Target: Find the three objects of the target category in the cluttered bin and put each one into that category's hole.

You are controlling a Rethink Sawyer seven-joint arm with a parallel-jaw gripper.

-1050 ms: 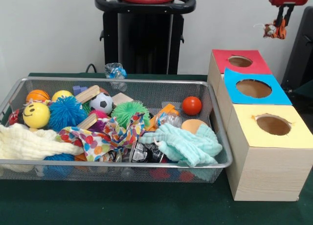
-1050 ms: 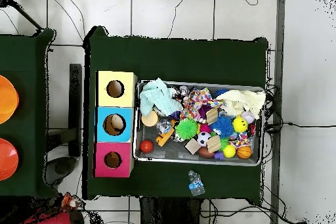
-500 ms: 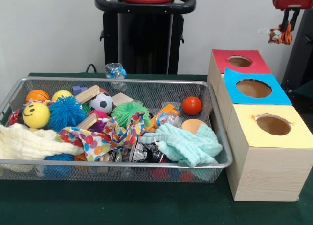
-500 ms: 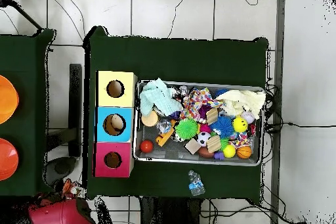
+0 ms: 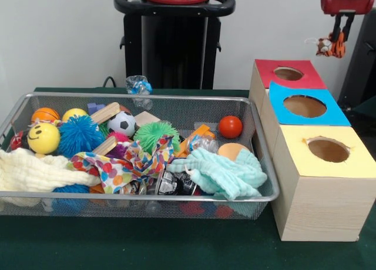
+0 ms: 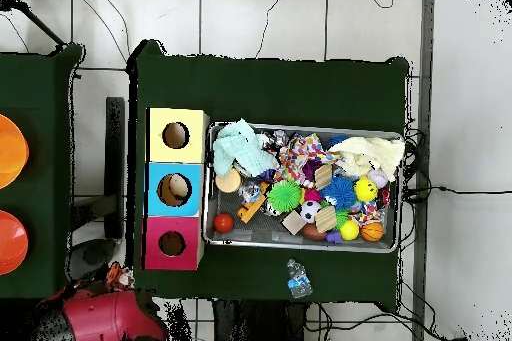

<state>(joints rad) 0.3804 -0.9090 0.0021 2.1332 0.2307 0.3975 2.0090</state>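
My gripper (image 5: 338,36) hangs high at the right, beyond the red-topped box (image 5: 265,70), shut on a small orange striped toy animal (image 5: 329,46) that dangles from its fingertips. In the overhead view the red arm (image 6: 98,317) sits off the table's corner, with the toy animal (image 6: 119,275) just below the red-topped box (image 6: 156,257). A blue-topped box (image 5: 276,100) and a yellow-topped box (image 5: 352,161) follow in the same row, each with a round hole. The wire bin (image 5: 147,196) holds balls, cloths, wooden blocks and other toys.
A crumpled plastic bottle (image 5: 138,84) lies on the green table behind the bin. The bin holds a red ball (image 5: 230,127), a mint cloth (image 5: 220,173) and a yellow smiley ball (image 5: 43,138). A second green table with orange bowls (image 6: 8,152) stands at the overhead view's left.
My gripper with the toy animal has shifted toward the table's corner near the red-topped box. The bin's contents are unchanged.
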